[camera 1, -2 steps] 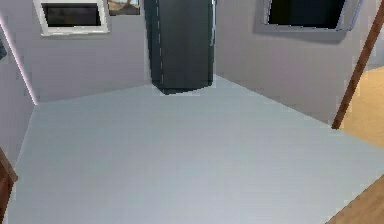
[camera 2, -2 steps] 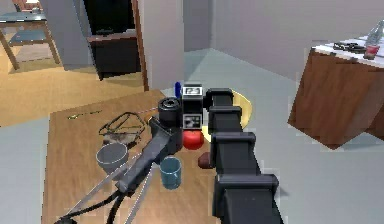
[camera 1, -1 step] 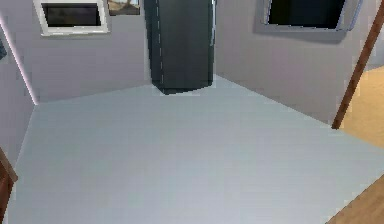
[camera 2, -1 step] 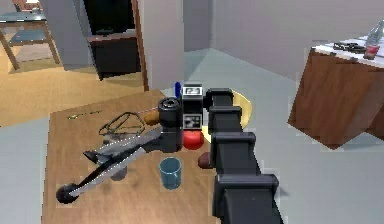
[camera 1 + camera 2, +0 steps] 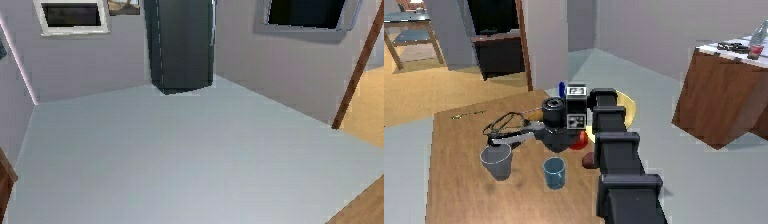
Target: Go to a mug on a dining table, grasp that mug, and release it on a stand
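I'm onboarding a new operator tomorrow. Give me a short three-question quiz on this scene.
1. True or false: the pale cup and the blue cup both stand on the wooden table.
2. Which cup lies nearer the arm side view's left? A pale, B blue.
3. Does the hand hold anything?
Key: 1 true; 2 A; 3 cannot tell, the table lies behind it.

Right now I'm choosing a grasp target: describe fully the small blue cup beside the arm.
The small blue cup stands upright on the wooden table, close to its near edge. Short, open-topped, glassy-looking; no handle can be made out. It stands apart from the paler grey cup at its left.
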